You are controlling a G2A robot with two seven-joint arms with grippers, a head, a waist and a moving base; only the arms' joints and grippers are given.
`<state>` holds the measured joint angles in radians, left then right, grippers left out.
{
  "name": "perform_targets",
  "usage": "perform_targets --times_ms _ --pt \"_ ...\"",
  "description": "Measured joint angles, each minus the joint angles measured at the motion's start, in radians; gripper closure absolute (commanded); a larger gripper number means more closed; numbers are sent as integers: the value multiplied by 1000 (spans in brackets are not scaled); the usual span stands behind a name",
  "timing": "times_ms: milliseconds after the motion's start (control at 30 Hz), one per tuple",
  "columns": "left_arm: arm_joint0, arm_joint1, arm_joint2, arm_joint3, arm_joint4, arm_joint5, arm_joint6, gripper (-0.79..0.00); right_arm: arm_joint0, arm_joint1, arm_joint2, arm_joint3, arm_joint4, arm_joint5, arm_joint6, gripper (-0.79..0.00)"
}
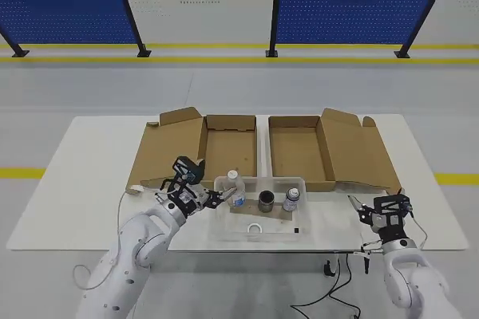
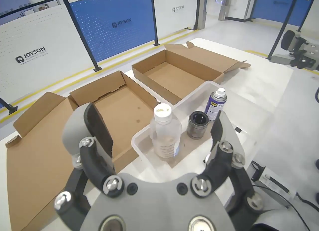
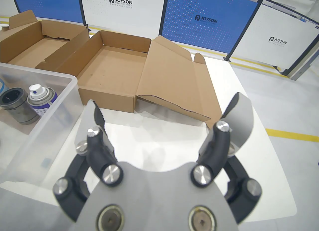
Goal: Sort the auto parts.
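A clear plastic bin (image 1: 223, 227) at the table's front middle holds a clear bottle with a white cap (image 1: 235, 188) (image 2: 165, 135), a dark metal cylinder (image 1: 266, 201) (image 2: 198, 125) (image 3: 15, 104) and a blue spray can (image 1: 291, 198) (image 2: 215, 104) (image 3: 41, 100). My left gripper (image 1: 210, 194) (image 2: 157, 122) is open just left of the bin, close to the bottle, with nothing between its fingers. My right gripper (image 1: 381, 209) (image 3: 169, 112) stands open and empty over the bare table right of the bin.
Two open cardboard boxes lie behind the bin, the left box (image 1: 230, 151) (image 2: 124, 110) and the right box (image 1: 297, 151) (image 3: 112, 67), lids folded outward. A flat cardboard piece (image 1: 247, 209) lies in the bin. Cables (image 1: 335, 275) hang off the front edge.
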<state>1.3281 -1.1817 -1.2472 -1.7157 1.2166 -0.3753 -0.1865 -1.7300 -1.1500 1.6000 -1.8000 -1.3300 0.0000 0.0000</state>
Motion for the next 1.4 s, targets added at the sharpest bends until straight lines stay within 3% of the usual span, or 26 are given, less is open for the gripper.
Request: perform_targets --times_ms 400,700,1400 --pt "-127 -30 134 195 69 58 20 -785 0 0 0 0 0 0 0 -785" --pt "-188 -48 177 303 60 71 52 -785 0 0 0 0 0 0 0 -785" --pt "-163 -61 205 295 -28 16 41 -785 0 0 0 0 0 0 0 -785"
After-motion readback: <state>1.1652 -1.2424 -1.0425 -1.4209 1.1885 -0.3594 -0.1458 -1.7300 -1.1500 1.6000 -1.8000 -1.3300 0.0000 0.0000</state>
